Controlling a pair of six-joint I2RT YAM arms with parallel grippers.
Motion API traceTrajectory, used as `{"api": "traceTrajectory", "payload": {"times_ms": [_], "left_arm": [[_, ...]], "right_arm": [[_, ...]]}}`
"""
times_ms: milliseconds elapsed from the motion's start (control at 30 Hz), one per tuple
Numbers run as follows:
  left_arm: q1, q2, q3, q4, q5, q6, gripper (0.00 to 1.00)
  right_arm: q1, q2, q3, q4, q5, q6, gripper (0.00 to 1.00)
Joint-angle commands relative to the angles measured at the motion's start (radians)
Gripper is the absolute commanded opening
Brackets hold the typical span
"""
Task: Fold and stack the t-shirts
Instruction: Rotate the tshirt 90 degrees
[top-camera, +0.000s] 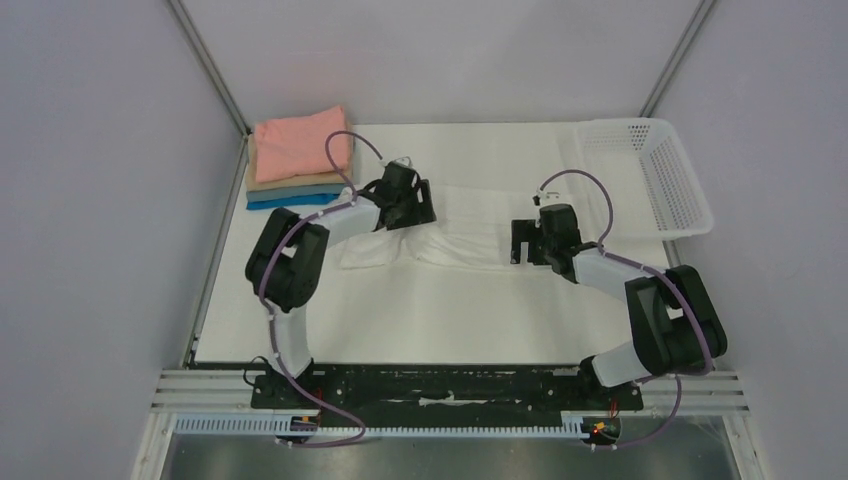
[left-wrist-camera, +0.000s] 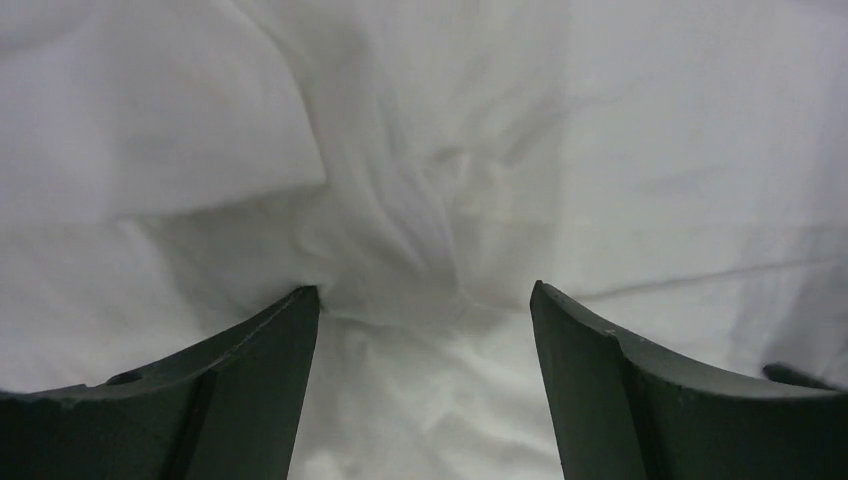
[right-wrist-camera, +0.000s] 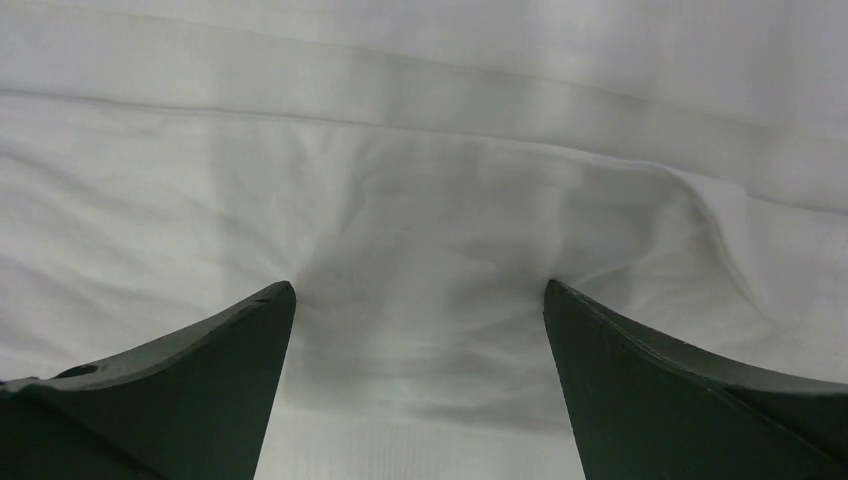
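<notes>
White shirt (top-camera: 460, 235) lies spread on the tabletop (top-camera: 420, 310), its long axis running left to right across both arms. The folded stack (top-camera: 300, 160) sits in the far left corner. The left end effector (top-camera: 408, 205) is down on the shirt's left part, the right end effector (top-camera: 528, 243) on its right.

Left wrist: fingers (left-wrist-camera: 240, 390) spread apart, tips on bunched cloth, nothing gripped.

Right wrist: fingers (right-wrist-camera: 200, 390) likewise apart, cloth puckered between them.

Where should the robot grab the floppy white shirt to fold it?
Pinch the white t-shirt at two spots, at a slant from above: it lies flat and limp, so one hold would let it sag. The open left gripper and right gripper rest on its wrinkled cloth.
</notes>
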Motion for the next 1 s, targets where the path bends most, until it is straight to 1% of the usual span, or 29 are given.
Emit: {"api": "traceTrajectory", "payload": {"times_ms": [0,100,167,233,400,467,533,667,733,800,867,967], "left_arm": [[0.001,0.193,0.226,-0.082,-0.008,-0.142,0.84],[-0.001,0.290,0.359,-0.114,0.035,-0.200,0.84],[0.000,0.343,0.434,-0.132,0.042,-0.221,0.84],[-0.001,0.402,0.553,-0.188,0.059,-0.228,0.84],[-0.009,0.587,0.831,-0.251,0.212,-0.248,0.84],[-0.019,0.647,0.909,-0.231,0.286,-0.251,0.85],[-0.029,0.690,0.970,-0.238,0.321,-0.248,0.85],[-0.031,0.721,1.027,-0.287,0.317,-0.217,0.85],[-0.029,0.732,1.083,-0.367,0.257,-0.185,0.85],[-0.022,0.738,1.126,-0.421,0.217,-0.158,0.85],[0.001,0.735,1.127,-0.391,0.235,-0.164,0.85],[0.042,0.749,1.133,-0.364,0.286,-0.197,0.85]], "right_arm": [[0.006,-0.027,-0.045,0.027,-0.019,0.048,0.98],[0.037,-0.069,-0.128,-0.016,-0.073,0.084,0.98],[0.088,-0.101,-0.175,-0.087,-0.113,0.086,0.98],[0.149,-0.151,-0.220,-0.137,-0.174,0.084,0.98],[0.286,-0.298,-0.334,-0.196,-0.290,0.131,0.98],[0.348,-0.314,-0.347,-0.200,-0.335,0.145,0.98],[0.417,-0.301,-0.349,-0.164,-0.371,0.158,0.98],[0.570,-0.216,-0.306,-0.032,-0.448,0.150,0.98],[0.636,-0.152,-0.251,0.028,-0.486,0.119,0.98],[0.691,-0.081,-0.180,0.066,-0.563,0.075,0.98],[0.741,-0.013,-0.091,0.068,-0.611,0.021,0.98],[0.802,0.053,0.011,0.050,-0.620,-0.063,0.98]]}}
